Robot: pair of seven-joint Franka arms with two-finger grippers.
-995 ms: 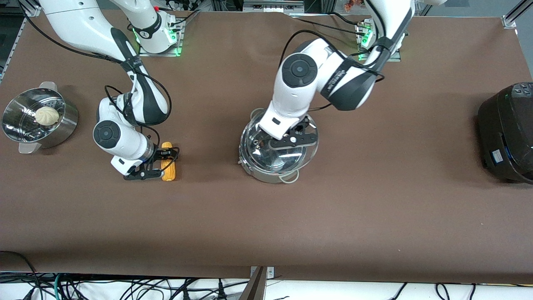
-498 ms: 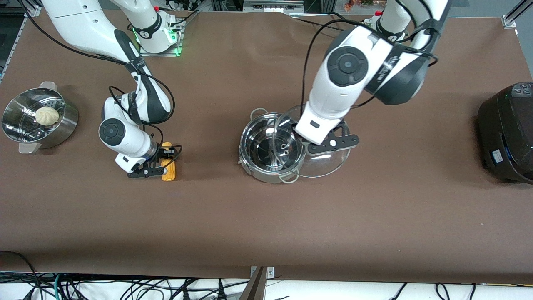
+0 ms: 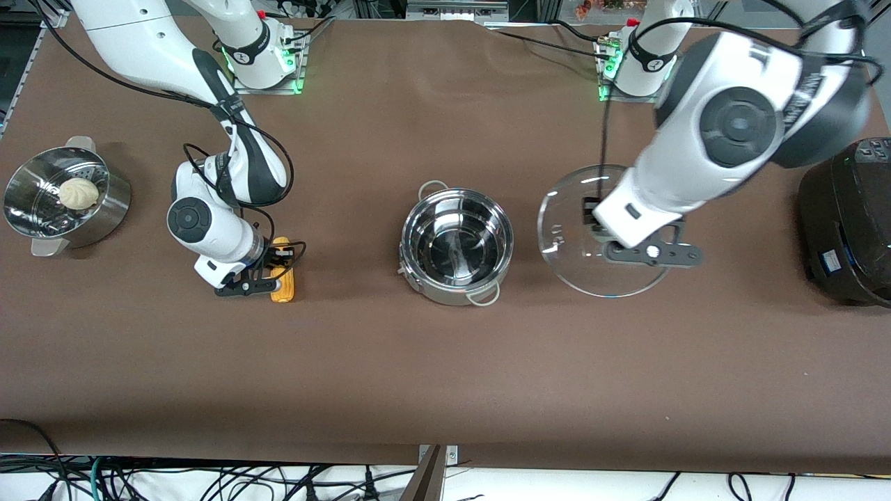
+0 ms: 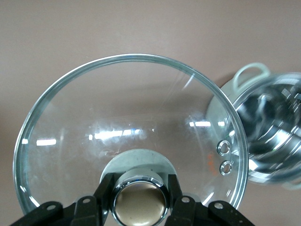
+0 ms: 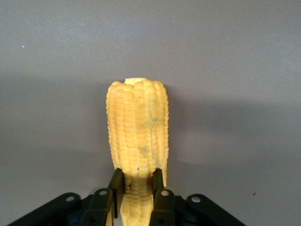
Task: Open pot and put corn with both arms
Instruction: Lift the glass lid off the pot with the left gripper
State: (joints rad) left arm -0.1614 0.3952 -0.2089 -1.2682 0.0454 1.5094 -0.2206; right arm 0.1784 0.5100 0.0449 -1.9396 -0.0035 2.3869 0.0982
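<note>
Now, in the front view, the left hand [image 3: 630,245] hangs over the bench [image 3: 445,376] between the pot [image 3: 456,252] and the black cooker [image 3: 846,223], carrying the glass lid [image 3: 571,236] clear of the pot, which stands open at mid-bench. The right hand [image 3: 268,278] is down at the corn [image 3: 282,278], which lies well toward the right arm's end, with the steamer bowl [image 3: 66,198] and its bun [image 3: 78,193] nearer that end.

In the left wrist view, the fingers [image 4: 106,190] are clamped on the lid's knob [image 4: 139,200], with the pot's rim [image 4: 277,136] just beside the lid's edge.

In the right wrist view, the fingers [image 5: 162,195] pinch the corn's [image 5: 137,136] narrow end.
</note>
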